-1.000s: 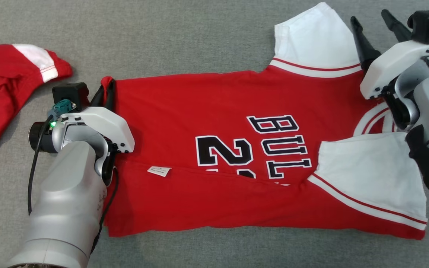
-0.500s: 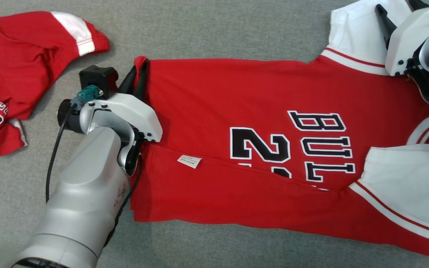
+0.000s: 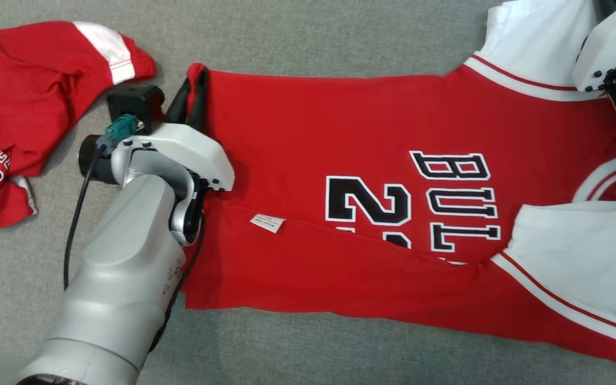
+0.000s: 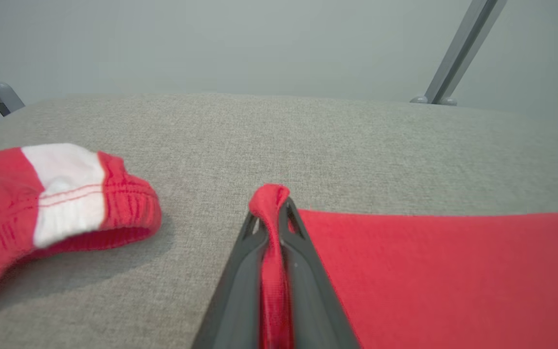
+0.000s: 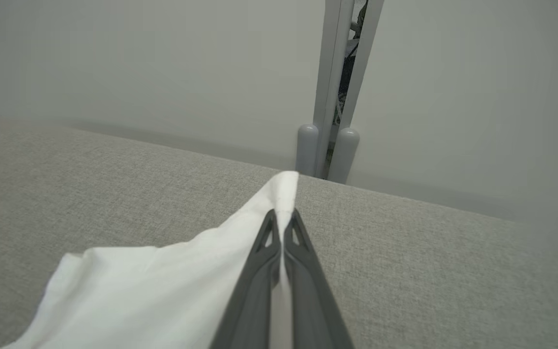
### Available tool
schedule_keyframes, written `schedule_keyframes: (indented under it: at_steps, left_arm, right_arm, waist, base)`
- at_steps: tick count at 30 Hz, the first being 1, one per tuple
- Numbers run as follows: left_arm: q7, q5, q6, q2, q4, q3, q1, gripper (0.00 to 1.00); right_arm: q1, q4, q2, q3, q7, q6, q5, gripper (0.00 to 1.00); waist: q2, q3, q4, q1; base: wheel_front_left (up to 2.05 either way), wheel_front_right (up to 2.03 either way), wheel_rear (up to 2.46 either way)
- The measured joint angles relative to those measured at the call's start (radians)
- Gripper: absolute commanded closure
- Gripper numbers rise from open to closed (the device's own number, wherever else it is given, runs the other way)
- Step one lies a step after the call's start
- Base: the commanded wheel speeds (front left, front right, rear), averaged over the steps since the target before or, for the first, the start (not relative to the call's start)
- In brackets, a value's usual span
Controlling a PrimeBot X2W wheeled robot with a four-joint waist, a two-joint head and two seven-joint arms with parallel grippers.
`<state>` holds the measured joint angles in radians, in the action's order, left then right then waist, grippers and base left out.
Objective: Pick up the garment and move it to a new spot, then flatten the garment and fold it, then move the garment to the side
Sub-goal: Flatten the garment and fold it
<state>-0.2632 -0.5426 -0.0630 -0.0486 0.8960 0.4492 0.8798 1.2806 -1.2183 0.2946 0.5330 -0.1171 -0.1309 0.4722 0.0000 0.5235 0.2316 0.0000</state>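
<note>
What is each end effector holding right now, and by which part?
Both hold the red jersey: the left end effector pinches its far hem corner, and the right end effector pinches the edge of its far white sleeve.

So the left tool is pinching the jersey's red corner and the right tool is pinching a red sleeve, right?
Not quite. The right tool is pinching a white sleeve, as the right wrist view shows. The left tool does pinch the jersey's red corner.
</note>
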Motion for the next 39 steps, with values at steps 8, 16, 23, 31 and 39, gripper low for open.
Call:
schedule_keyframes:
  at_steps: [8,16,23,31,39]
  left_arm:
    - [0.000,0.081,0.013,-0.049,-0.048,-0.093,-0.041,1.00]
    - [0.000,0.132,0.054,-0.093,-0.049,-0.163,-0.149,1.00]
    - [0.000,0.143,0.085,-0.101,-0.053,-0.224,-0.269,1.00]
    - [0.000,0.173,0.107,-0.089,-0.048,-0.256,-0.412,1.00]
    - [0.000,0.203,0.110,-0.066,-0.077,-0.299,-0.547,0.71]
  right_arm:
    - [-0.043,-0.009,-0.011,-0.026,-0.111,0.000,0.041,1.00]
    - [-0.229,0.152,-0.031,-0.025,-0.143,0.000,0.114,1.00]
    - [-0.464,0.329,-0.034,-0.037,-0.144,0.000,0.159,1.00]
    - [-0.685,0.433,-0.058,-0.087,-0.144,0.000,0.191,1.00]
    - [-0.831,0.429,-0.099,-0.109,-0.145,0.000,0.197,1.00]
  waist:
    - [0.0001,-0.059,-0.057,0.0000]
    - [0.0001,-0.161,-0.127,0.0000]
    - [0.0001,-0.248,-0.178,0.0000]
    - [0.0001,-0.335,-0.214,0.0000]
    - [0.0001,-0.407,-0.232,0.0000]
  base:
    - [0.00,0.00,0.00]
    - [0.00,0.00,0.00]
    - [0.00,0.00,0.00]
    - [0.00,0.00,0.00]
    - [0.00,0.00,0.00]
